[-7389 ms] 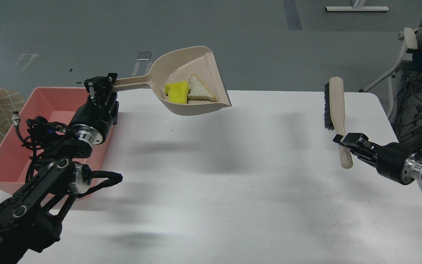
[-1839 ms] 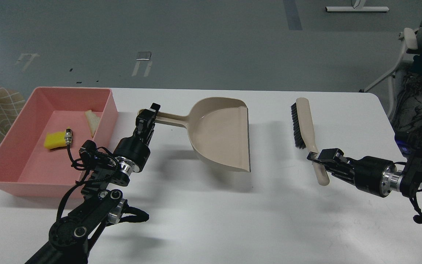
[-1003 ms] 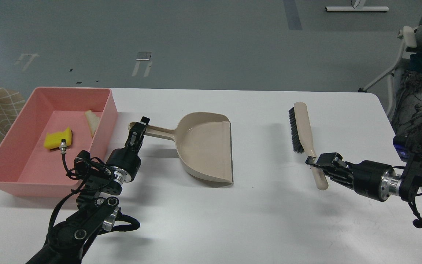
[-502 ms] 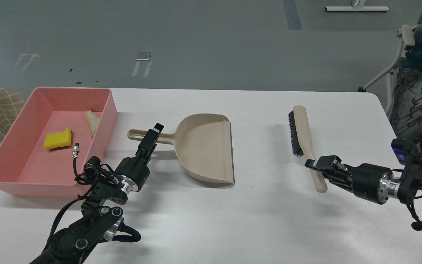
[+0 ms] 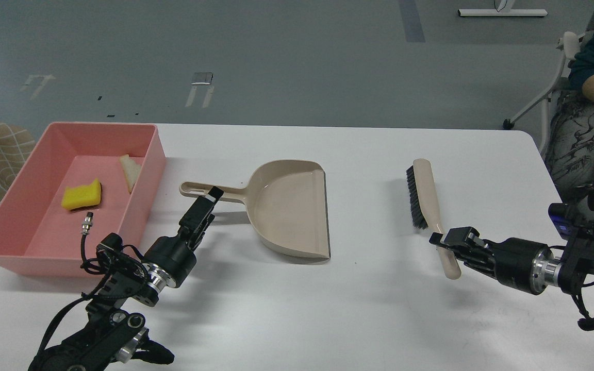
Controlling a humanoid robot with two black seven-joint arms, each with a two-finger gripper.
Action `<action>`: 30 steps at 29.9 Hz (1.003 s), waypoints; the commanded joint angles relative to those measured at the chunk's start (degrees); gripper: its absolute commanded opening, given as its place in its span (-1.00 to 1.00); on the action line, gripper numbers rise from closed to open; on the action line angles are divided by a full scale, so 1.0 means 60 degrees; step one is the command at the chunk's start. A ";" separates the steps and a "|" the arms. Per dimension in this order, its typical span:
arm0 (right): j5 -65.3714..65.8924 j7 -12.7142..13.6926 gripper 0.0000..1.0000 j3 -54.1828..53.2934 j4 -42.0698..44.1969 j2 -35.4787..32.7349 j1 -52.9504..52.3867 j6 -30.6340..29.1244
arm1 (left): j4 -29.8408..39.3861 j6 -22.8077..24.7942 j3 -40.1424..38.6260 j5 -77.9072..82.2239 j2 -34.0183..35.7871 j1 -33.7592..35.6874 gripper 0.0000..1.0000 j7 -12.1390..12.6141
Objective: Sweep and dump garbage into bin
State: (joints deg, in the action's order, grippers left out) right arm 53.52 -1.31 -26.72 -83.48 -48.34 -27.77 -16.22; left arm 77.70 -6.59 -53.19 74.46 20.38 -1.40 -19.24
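Inside sloped pink tub (image 5: 5, 226): spongy yellow chunk (image 5: 81, 195), pale wedge (image 5: 131, 171) (left hand (image 5: 208, 202) unreadable; right hand (image 5: 444, 240) pinching brush handle (image 5: 448, 260)).

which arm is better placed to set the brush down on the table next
Right: the right gripper is already shut on the beige black-bristled hand brush, low over the white table. The left gripper is by the beige dustpan.

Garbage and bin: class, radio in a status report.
Left gripper off dustpan, fingers unclear. Right gripper shut on brush. Garbage in bin. Nothing in the way.
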 commanded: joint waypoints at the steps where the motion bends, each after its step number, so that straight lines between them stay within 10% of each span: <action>1: -0.0014 0.0305 0.26 -0.0014 0.0055 -0.0015 0.0000 0.0038 | 0.0467 0.0381 -0.0041 -0.0003 0.0309 -0.0323 0.96 -0.0016; 10: -0.0029 0.0335 0.85 -0.0102 -0.0032 -0.0351 0.0044 0.0082 | 0.1345 0.0776 -0.0553 -0.0134 0.0938 -0.0426 0.96 -0.0001; 18: -0.0321 0.0072 0.98 -0.1360 0.0011 -0.1465 0.0058 -0.0138 | 0.3411 0.2811 -0.2002 -0.1423 0.2199 -0.0910 0.96 0.0131; 30: -0.0527 -0.1876 0.99 -0.5198 0.3217 -0.0310 -0.0365 -0.0255 | 0.1583 0.4512 -0.4816 -0.3768 0.2258 0.2735 0.96 0.1376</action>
State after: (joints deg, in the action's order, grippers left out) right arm 50.37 -9.80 -52.69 -70.47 -54.61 -28.30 -17.26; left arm 92.21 20.32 -81.68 53.16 33.87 8.50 -11.49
